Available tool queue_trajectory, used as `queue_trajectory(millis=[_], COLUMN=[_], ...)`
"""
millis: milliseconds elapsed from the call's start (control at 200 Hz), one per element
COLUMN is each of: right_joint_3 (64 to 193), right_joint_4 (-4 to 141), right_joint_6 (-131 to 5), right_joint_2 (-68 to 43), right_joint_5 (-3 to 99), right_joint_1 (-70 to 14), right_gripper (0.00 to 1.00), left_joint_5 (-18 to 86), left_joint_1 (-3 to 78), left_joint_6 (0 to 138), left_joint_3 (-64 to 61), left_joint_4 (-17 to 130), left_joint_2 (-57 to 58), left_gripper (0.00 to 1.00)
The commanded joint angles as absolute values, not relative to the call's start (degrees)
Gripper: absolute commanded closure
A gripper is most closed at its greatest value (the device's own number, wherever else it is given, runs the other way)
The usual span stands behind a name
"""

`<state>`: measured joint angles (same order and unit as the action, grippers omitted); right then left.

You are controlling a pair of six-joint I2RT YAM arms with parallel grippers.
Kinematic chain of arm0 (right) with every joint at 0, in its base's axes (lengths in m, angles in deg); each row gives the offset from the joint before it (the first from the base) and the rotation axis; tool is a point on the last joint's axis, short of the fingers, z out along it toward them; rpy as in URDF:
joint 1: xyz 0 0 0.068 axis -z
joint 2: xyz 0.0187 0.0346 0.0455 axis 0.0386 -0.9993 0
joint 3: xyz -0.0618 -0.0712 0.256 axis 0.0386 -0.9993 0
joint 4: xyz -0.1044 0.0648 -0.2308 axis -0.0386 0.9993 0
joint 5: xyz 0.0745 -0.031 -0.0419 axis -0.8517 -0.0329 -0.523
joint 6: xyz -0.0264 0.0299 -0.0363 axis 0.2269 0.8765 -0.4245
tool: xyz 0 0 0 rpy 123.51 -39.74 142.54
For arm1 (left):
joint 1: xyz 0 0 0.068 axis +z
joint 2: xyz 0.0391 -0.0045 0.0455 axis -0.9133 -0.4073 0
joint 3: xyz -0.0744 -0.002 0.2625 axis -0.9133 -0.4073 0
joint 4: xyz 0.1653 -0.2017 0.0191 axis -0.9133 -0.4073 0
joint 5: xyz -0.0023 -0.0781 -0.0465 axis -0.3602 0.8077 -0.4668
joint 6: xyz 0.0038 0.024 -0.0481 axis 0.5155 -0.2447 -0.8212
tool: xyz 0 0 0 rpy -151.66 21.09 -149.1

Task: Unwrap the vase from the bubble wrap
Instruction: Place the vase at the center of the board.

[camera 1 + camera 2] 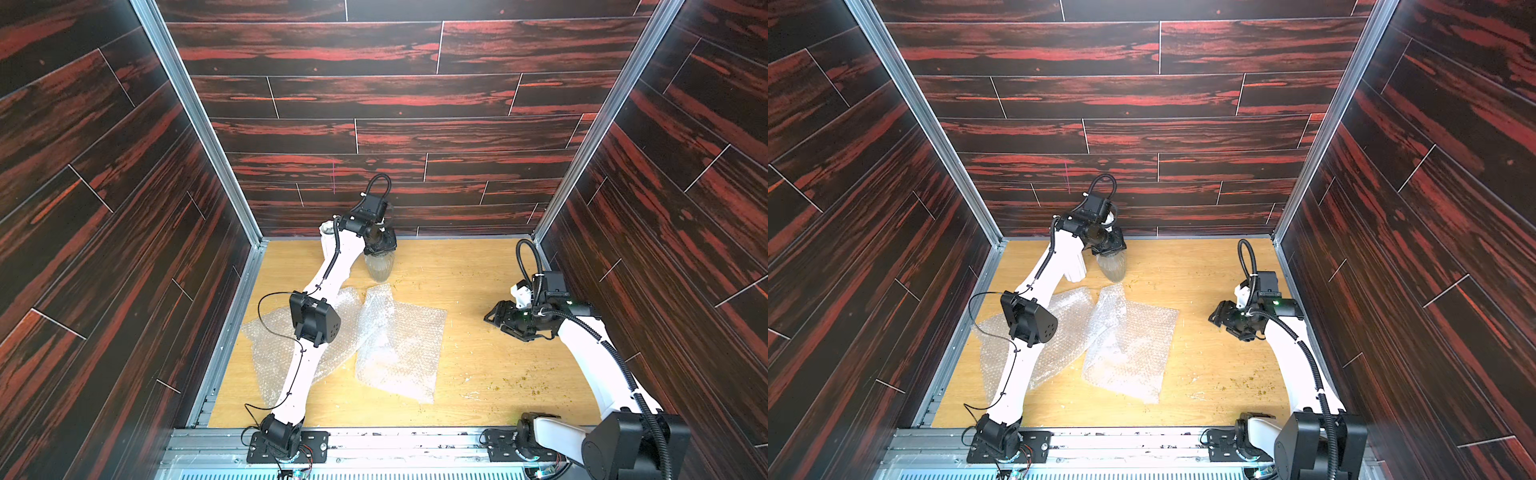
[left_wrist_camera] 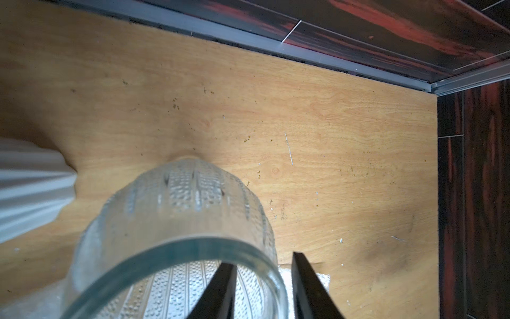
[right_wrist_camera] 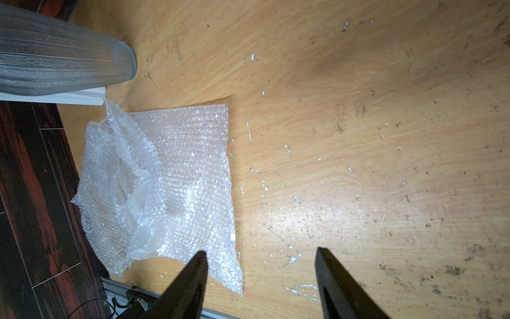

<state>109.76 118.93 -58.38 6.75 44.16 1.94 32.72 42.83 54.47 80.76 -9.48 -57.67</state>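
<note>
Vase [image 1: 379, 268] nr back wall [image 1: 374, 199]; bubble wrap [image 1: 399, 349] well apart fr rt pincer [image 1: 494, 320].

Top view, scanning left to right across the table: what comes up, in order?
left bubble wrap sheet → right bubble wrap sheet → right claw. The glass vase is left out: it lines up with the right bubble wrap sheet.

Both top views overlook the table [image 1: 478, 270] [image 1: 1204, 270]; wrist views sit close above.

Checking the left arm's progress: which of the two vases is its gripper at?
The clear bumpy glass vase; the left gripper straddles its rim. The white ribbed vase beside it is outside the jaws.
</note>
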Motion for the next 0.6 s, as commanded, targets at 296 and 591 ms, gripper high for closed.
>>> queue_trajectory(millis=[296, 591], right_joint_3=[111.1, 110.4], right_joint_4=[119.0, 118.5], right_joint_6=[-58.1, -58.1], right_joint_2=[6.1, 6.2], right_joint_5=[44.5, 44.6], right_joint_1=[1.7, 1.7], right_gripper=[0.35, 0.35], left_joint_5=[33.2, 33.9], left_joint_1=[44.0, 44.3], left_joint_6=[55.5, 56.6], left_joint_3=[82.3, 82.4], left_joint_4=[-8.7, -6.9], left_joint_2=[-56.5, -56.0], left_gripper=[0.43, 0.35])
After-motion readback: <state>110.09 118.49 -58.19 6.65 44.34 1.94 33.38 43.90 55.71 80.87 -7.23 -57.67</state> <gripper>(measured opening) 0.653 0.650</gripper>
